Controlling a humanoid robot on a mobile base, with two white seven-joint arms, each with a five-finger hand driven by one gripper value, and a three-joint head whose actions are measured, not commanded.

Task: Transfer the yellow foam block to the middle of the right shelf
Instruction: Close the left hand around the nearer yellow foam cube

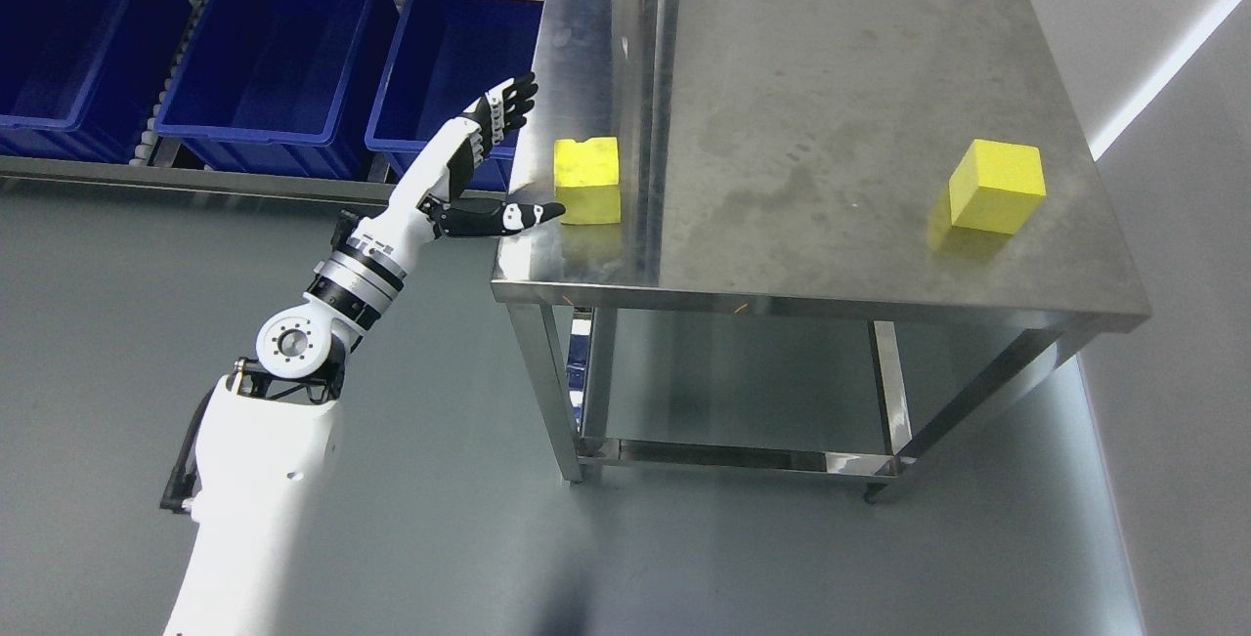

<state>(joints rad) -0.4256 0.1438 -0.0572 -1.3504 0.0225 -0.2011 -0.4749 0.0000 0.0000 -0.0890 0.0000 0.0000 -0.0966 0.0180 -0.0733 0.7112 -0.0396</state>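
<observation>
You are at the reach: the left hand (489,162) is spread open and empty, thumb nearly touching the near block (587,181) at the table's (831,128) nine o'clock edge. Next, close around it. A second block (996,186) sits at three o'clock.

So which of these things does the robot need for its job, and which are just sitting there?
For the job:
- yellow block by the left robot hand
- left robot hand, open beside that block
- steel table

Just sitting there:
- second yellow block, near the table's right edge
- blue bins on the rack behind
</observation>
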